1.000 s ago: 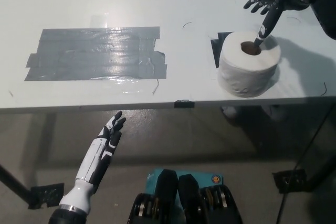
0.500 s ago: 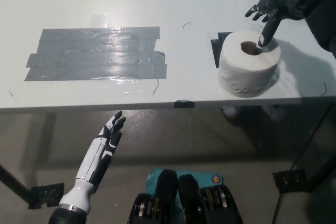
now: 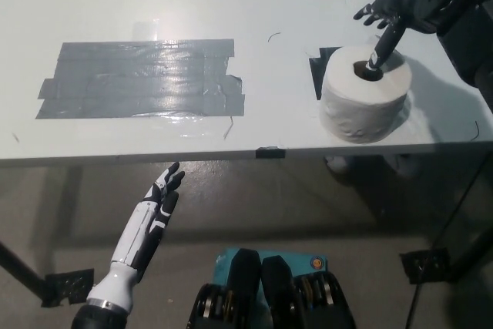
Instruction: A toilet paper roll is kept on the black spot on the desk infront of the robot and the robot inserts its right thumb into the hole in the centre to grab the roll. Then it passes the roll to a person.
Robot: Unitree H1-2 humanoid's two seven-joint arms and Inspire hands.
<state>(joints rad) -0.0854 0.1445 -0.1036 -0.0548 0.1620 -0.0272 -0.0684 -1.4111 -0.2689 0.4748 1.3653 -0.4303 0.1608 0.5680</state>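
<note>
- As I look down from the head camera, I count one toilet paper roll point(image 3: 363, 103), standing on end on the white desk point(image 3: 254, 5) near its front edge, at the right side.
- The roll sits on a black spot point(image 3: 320, 67), of which I see only a corner showing at the roll's upper left.
- I count one large patch of grey tape point(image 3: 142, 78) on the desk, well apart from the roll, to its left.
- The roll's central hole point(image 3: 367, 72) faces up, and the one thing in it is the thumb of my right hand.
- My black right hand point(image 3: 393, 15) hangs just above the roll's far edge with its thumb pointing down into the hole; the other fingers point(image 3: 368, 11) are spread out and hold nothing, so the roll is not gripped.
- My white left hand point(image 3: 160, 198) rests below the desk edge at lower left, released, fingers straight and empty.
</note>
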